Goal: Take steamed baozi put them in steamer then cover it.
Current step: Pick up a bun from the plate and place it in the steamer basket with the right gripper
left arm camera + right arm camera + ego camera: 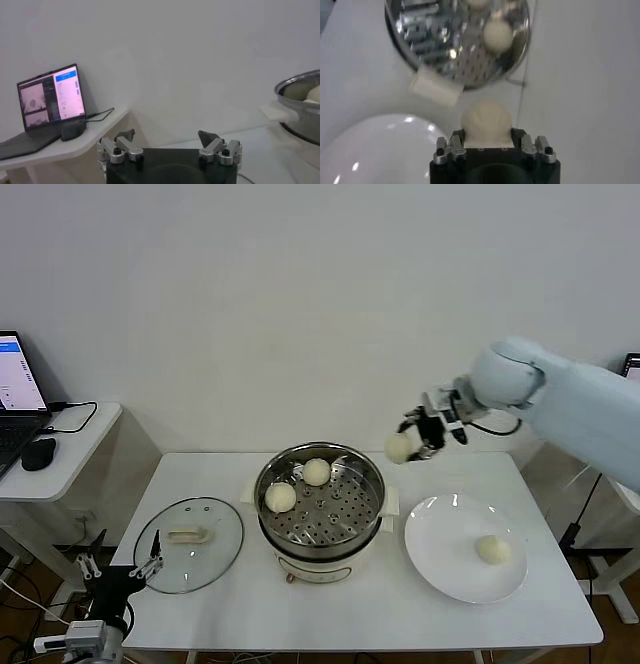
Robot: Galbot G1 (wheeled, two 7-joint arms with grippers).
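While the right claw point(414, 438) grips one baozi point(399, 447) up high, right of the steamer point(320, 502), the left claw point(150, 562) waits open, near the cover point(189, 543).

We see the left end effector point(167, 140) with its two fingers spread wide apart and nothing between them. Beyond it stands a side counter point(95, 131) carrying an open laptop point(47, 102), screen lit, and a dark mouse point(73, 130) just beside it. A cable point(102, 114) runs from the laptop. Well apart from these, we see the steamer point(300, 107), with a pale baozi point(315, 93) showing above its rim.
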